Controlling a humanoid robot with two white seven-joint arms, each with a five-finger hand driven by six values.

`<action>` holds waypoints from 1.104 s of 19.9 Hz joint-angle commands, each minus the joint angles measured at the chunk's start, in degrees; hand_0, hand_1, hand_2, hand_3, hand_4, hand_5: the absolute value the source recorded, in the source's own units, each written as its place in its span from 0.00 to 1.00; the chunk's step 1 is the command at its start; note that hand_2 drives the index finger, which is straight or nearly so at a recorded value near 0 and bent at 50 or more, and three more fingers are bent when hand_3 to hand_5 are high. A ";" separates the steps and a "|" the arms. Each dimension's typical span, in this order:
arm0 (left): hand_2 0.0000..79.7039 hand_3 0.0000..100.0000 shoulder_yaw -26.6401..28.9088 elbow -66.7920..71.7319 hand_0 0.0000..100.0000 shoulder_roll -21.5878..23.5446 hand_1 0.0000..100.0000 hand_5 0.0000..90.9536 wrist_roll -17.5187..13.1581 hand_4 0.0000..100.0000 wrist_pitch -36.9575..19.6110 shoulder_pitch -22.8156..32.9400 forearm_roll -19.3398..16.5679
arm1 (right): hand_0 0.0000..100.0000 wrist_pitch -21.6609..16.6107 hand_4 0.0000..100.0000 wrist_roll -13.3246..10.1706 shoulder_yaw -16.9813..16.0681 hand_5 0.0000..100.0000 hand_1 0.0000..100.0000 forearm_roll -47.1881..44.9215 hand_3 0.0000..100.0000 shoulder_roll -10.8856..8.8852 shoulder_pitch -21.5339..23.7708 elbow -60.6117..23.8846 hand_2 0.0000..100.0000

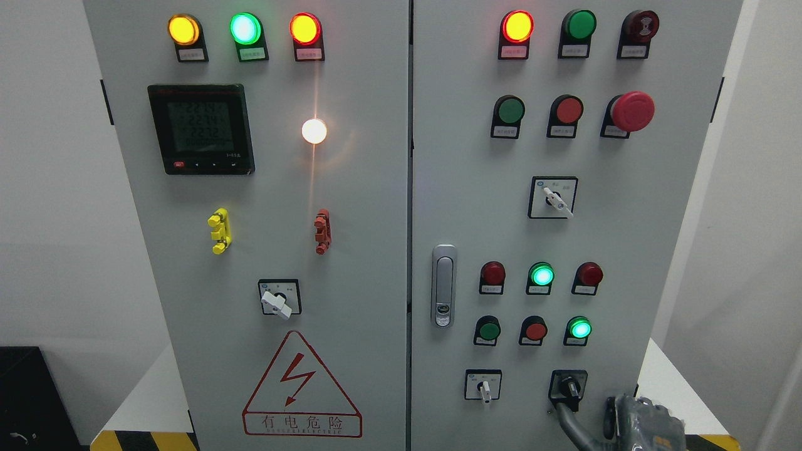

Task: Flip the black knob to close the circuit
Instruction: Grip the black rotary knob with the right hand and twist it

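The black knob [569, 387] sits on a black square plate at the lower right of the grey cabinet's right door [664, 250]. Its handle points down and slightly right. My right hand [639, 426] comes in at the bottom edge just right of and below the knob. One dark finger [569, 421] stretches up-left, and its tip touches the lower end of the knob handle. Another finger stands upright beside the palm. The hand is not closed around the knob. My left hand is out of view.
A white selector switch [484, 387] sits left of the knob, with rows of red and green buttons and lamps [541, 275] above. Door latch [443, 285] is at the door's left edge. A red emergency button [631, 111] is at the upper right. A meter [202, 129] is on the left door.
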 commanded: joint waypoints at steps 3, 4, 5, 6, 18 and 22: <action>0.00 0.00 0.03 -0.03 0.12 0.00 0.56 0.00 -0.03 0.00 -0.04 0.00 -0.01 | 0.00 0.07 1.00 -0.09 -0.68 1.00 0.03 -0.47 1.00 0.58 -0.22 -0.26 0.91; 0.00 0.00 0.03 0.06 0.12 0.00 0.56 0.00 -0.03 0.00 -0.04 0.00 -0.01 | 0.00 0.16 1.00 -0.09 -0.68 1.00 0.03 -0.47 1.00 0.58 -0.23 -0.35 0.91; 0.00 0.00 -0.06 -0.03 0.12 -0.09 0.56 0.00 -0.03 0.00 -0.04 0.00 -0.01 | 0.00 0.16 1.00 -0.09 -0.68 1.00 0.03 -0.47 1.00 0.58 -0.23 -0.44 0.91; 0.00 0.00 0.03 -0.03 0.12 0.00 0.56 0.00 0.05 0.00 -0.04 0.00 -0.01 | 0.00 0.16 1.00 -0.09 -0.77 1.00 0.03 -0.47 1.00 0.58 -0.23 -0.61 0.91; 0.00 0.00 -0.06 -0.03 0.12 0.00 0.56 0.00 -0.03 0.00 -0.04 0.00 -0.01 | 0.00 0.16 1.00 0.17 -1.65 1.00 0.03 -0.82 1.00 0.58 -0.31 -1.14 0.91; 0.00 0.00 0.03 -0.03 0.12 0.00 0.56 0.00 -0.03 0.00 -0.04 0.00 -0.01 | 0.00 0.16 1.00 0.26 -1.65 1.00 0.03 -1.00 1.00 0.58 -0.40 -1.14 0.91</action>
